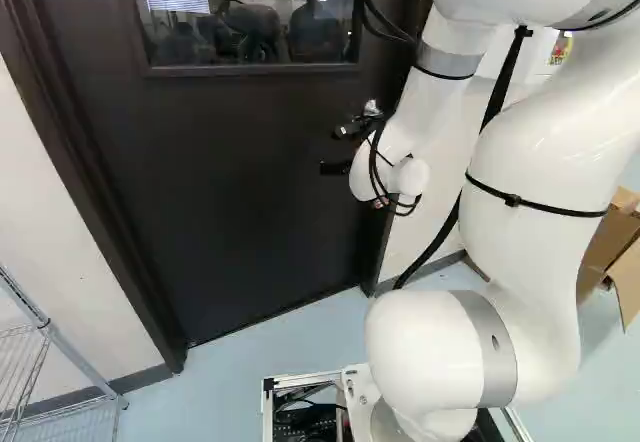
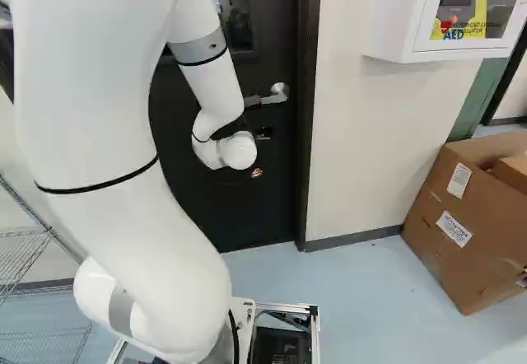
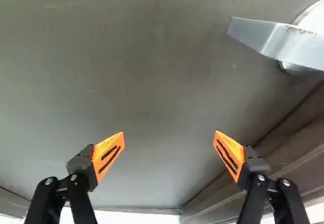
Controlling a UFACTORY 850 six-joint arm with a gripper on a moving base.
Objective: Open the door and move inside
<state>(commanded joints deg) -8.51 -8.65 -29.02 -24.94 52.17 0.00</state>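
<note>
My gripper (image 1: 336, 150) is at the dark door (image 1: 240, 202), close to its latch side, mostly hidden by the wrist in the right base view. The wrist view shows the gripper (image 3: 168, 153) open, its orange-padded fingers wide apart with only the door's surface (image 3: 152, 72) beyond them. A silver lever handle (image 3: 276, 39) lies ahead of the fingers and off to one side, apart from both. In the right base view the handle (image 2: 268, 98) stands just above and beside the wrist. The door appears closed in its frame (image 2: 306, 117).
A wire rack (image 1: 30, 362) stands left of the door. Right of the frame are a pale wall (image 2: 370, 150), a white wall cabinet (image 2: 403, 18) and a large cardboard box (image 2: 461, 224) on the floor. The door has a window (image 1: 250, 22).
</note>
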